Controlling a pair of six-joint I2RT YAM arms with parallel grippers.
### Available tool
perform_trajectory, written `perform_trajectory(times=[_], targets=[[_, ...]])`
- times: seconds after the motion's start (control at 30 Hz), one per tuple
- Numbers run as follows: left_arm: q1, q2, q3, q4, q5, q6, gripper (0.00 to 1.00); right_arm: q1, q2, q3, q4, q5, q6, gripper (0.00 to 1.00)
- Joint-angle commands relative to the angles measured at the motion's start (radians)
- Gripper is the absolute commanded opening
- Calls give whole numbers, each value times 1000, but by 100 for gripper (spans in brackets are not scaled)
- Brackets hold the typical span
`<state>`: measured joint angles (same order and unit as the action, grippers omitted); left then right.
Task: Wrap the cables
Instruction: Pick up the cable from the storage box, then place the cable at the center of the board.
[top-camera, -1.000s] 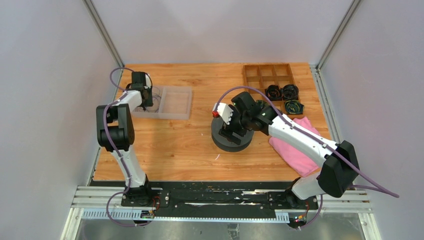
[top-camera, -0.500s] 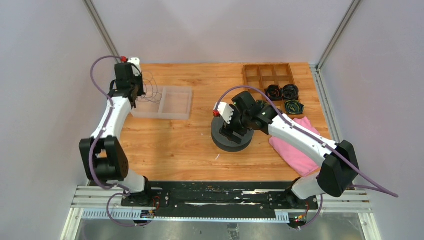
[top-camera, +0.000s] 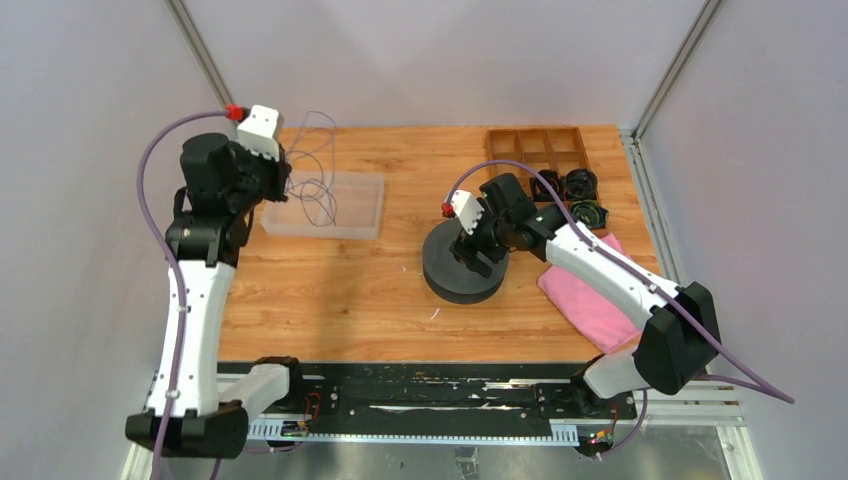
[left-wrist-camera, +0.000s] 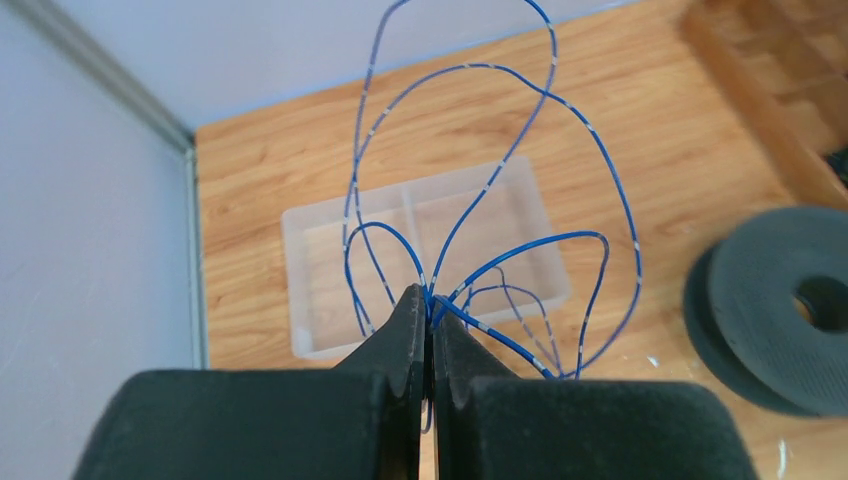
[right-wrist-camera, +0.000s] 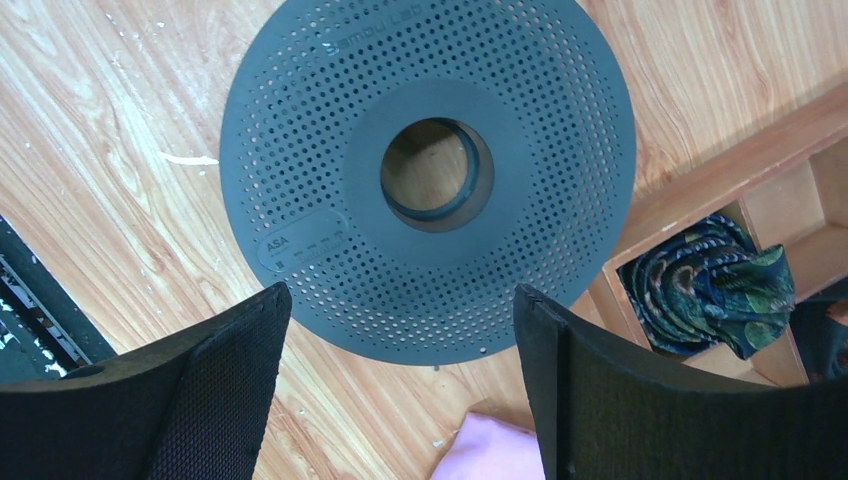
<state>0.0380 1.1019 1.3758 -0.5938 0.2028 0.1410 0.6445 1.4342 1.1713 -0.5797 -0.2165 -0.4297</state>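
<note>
A thin bluish-black cable (top-camera: 318, 172) hangs in loose loops from my left gripper (top-camera: 283, 172), raised above the clear plastic tray (top-camera: 362, 228) at the back left. In the left wrist view the gripper (left-wrist-camera: 430, 308) is shut on the cable (left-wrist-camera: 637, 265) where several loops meet; the loops spread over the tray (left-wrist-camera: 300, 300). My right gripper (top-camera: 478, 250) is open and empty, hovering over a dark perforated spool (top-camera: 450, 282). In the right wrist view the gripper (right-wrist-camera: 400, 292) shows its fingers wide apart above the spool (right-wrist-camera: 300, 150).
A wooden divided box (top-camera: 535, 145) stands at the back right with small coiled bundles (top-camera: 565, 185) in its near cells; one bundle (right-wrist-camera: 710, 290) shows in the right wrist view. A pink cloth (top-camera: 590, 300) lies right of the spool. Walls close in on both sides.
My left arm has risen and swung back left, lifting the cable out of the tray so its loops hang in the air. My right gripper has shifted slightly right over the spool.
</note>
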Motion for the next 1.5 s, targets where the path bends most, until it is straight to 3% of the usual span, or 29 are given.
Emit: perform_trajectory(times=[0.0, 0.37, 0.67, 0.9, 1.1, 1.2, 1.3, 1.47], targets=[[-100, -108, -83, -132, 78, 109, 2, -33, -42, 20, -2, -14, 21, 81], [-278, -190, -487, -150, 96, 409, 4, -37, -31, -1, -8, -60, -18, 81], [-315, -142, -634, -22, 164, 457, 9, -37, 14, -5, -14, -55, -29, 81], [-316, -107, -537, -167, 38, 646, 49, -37, 28, -4, -22, -57, -37, 81], [-316, -97, -419, -302, -118, 750, 60, -37, 38, -4, -24, -54, -43, 81], [-317, -100, -407, -338, -53, 706, 64, -36, 41, -4, -23, -57, -43, 81], [-318, -97, -423, -394, 75, 655, 79, -36, 42, -5, -23, -58, -43, 81], [-347, -133, -504, -409, 163, 633, 90, -37, 50, -6, -23, -61, -46, 81]])
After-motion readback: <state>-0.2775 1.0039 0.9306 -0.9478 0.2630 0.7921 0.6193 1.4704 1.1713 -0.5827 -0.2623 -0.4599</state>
